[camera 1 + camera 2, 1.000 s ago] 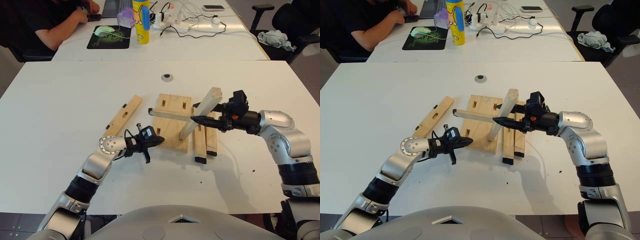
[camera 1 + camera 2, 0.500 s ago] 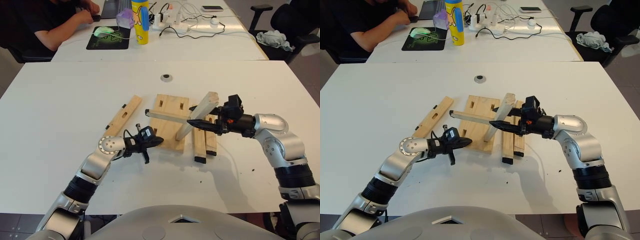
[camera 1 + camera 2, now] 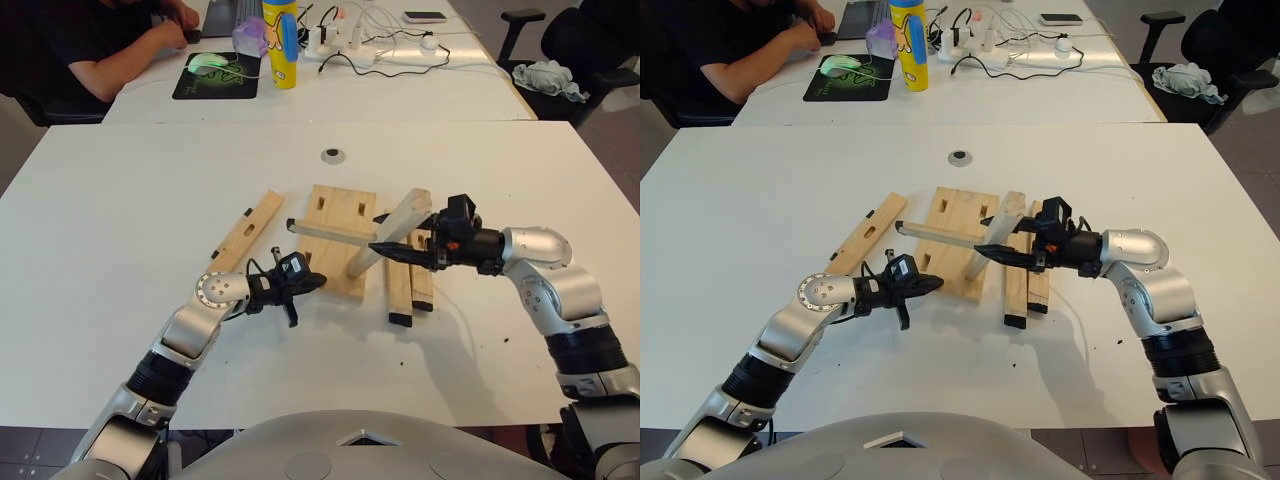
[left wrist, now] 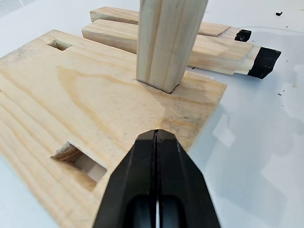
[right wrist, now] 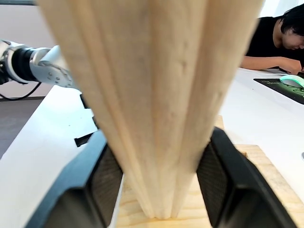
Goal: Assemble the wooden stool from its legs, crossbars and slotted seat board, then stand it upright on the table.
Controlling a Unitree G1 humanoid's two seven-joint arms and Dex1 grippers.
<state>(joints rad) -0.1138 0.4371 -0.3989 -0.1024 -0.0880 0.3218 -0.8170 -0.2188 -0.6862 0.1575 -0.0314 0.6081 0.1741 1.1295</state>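
The slotted seat board (image 3: 335, 228) lies flat at mid-table. A wooden leg (image 3: 412, 208) leans tilted with its lower end on the board, and a crossbar (image 3: 320, 230) sticks out from it to the left. My right gripper (image 3: 380, 247) is shut on this leg; in the right wrist view the leg (image 5: 152, 95) sits between the black fingers (image 5: 92, 185). My left gripper (image 3: 318, 281) is shut on nothing, its tip (image 4: 156, 135) at the board's (image 4: 85, 90) near edge. Two loose legs (image 3: 408, 285) lie right of the board, a slotted bar (image 3: 250, 232) to its left.
A round cable grommet (image 3: 333, 155) sits behind the board. Small dark crumbs (image 3: 507, 340) lie on the table at the right. A second table behind carries a yellow bottle (image 3: 282, 40), a mouse pad and cables.
My right gripper has shifted left and down with the leg and crossbar, so the leg leans lower over the board. The left arm has kept still.
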